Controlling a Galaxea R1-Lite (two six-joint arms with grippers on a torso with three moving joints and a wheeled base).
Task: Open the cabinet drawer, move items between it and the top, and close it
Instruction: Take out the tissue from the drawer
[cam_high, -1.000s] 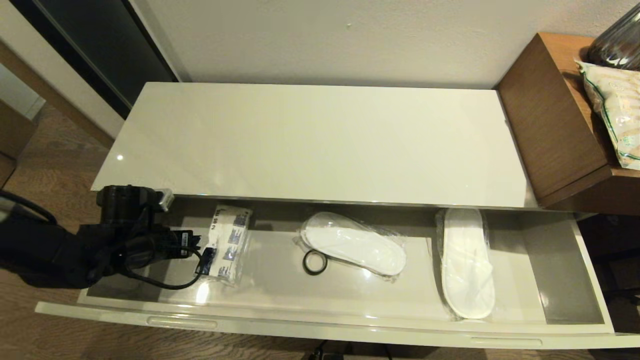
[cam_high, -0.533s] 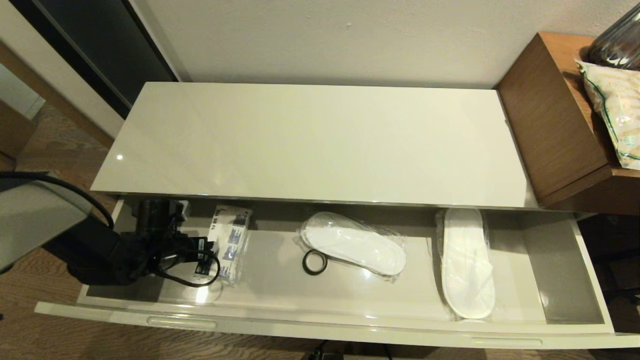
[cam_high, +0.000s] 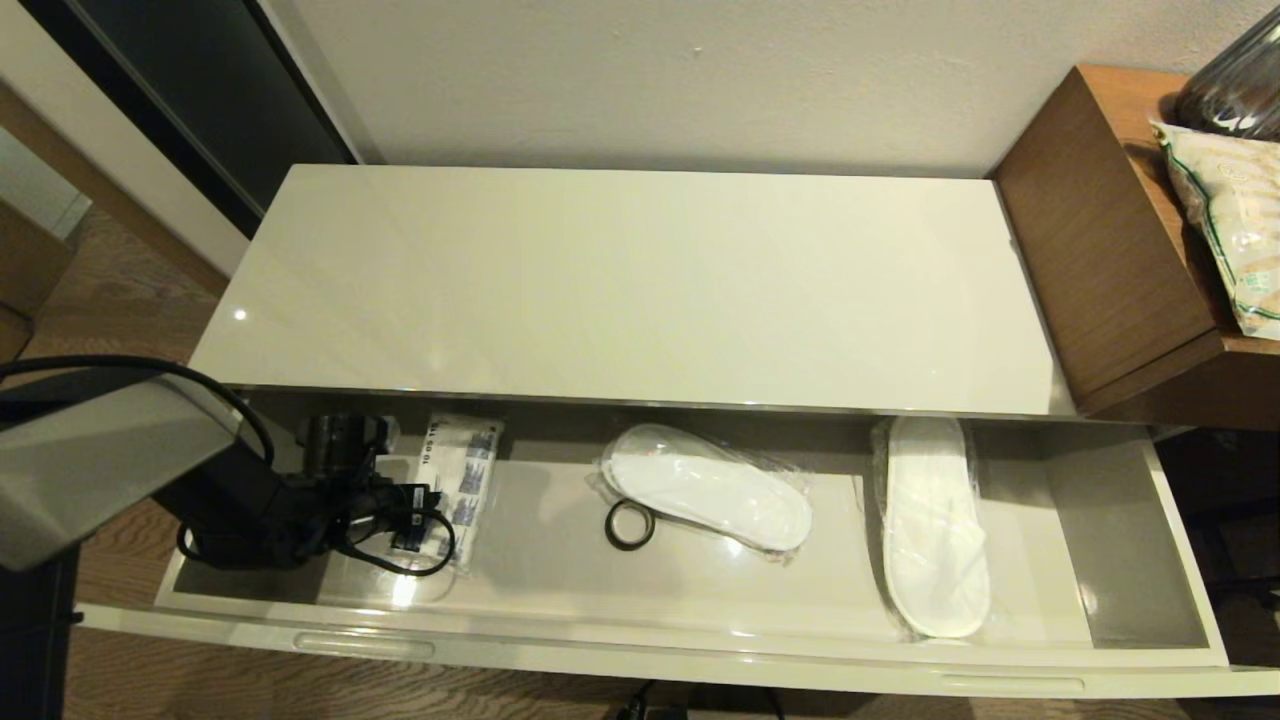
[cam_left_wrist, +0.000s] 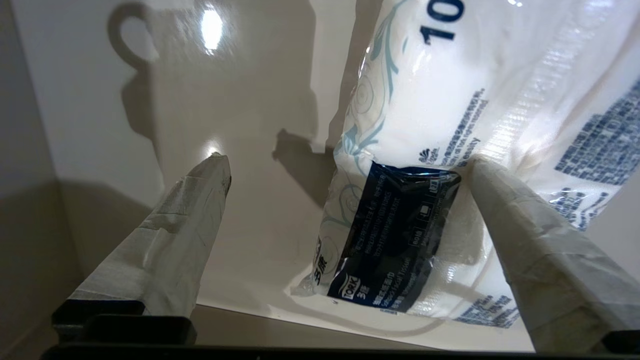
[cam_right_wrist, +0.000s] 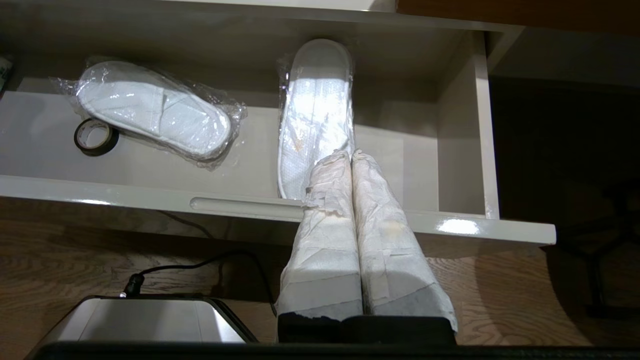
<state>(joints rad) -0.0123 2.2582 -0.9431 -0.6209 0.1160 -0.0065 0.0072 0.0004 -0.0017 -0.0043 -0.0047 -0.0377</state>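
Grasping the tissue pack (cam_left_wrist: 450, 150) calls for centring: left tool (cam_left_wrist: 350, 165) stands wide, one finger (cam_left_wrist: 525, 235) on the wrap, other (cam_left_wrist: 190, 210) beside it over the drawer (cam_high: 700, 600) floor.

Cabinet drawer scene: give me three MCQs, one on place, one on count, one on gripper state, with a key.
1. Where is the tissue pack?
A. on the cabinet top
B. at the left end of the open drawer
C. on the brown unit

2. How many wrapped slippers lie in the drawer?
A. one
B. two
C. three

3. How is the left gripper?
A. open, fingers astride the pack's edge
C. shut beside the pack
B. out of the drawer

Key: 1 B, the head view shows it beside the left arm in the drawer. 2 B, one slipper mid-drawer, another slipper to its right. 3 A, the left wrist view shows spread fingers, one on the wrapper.
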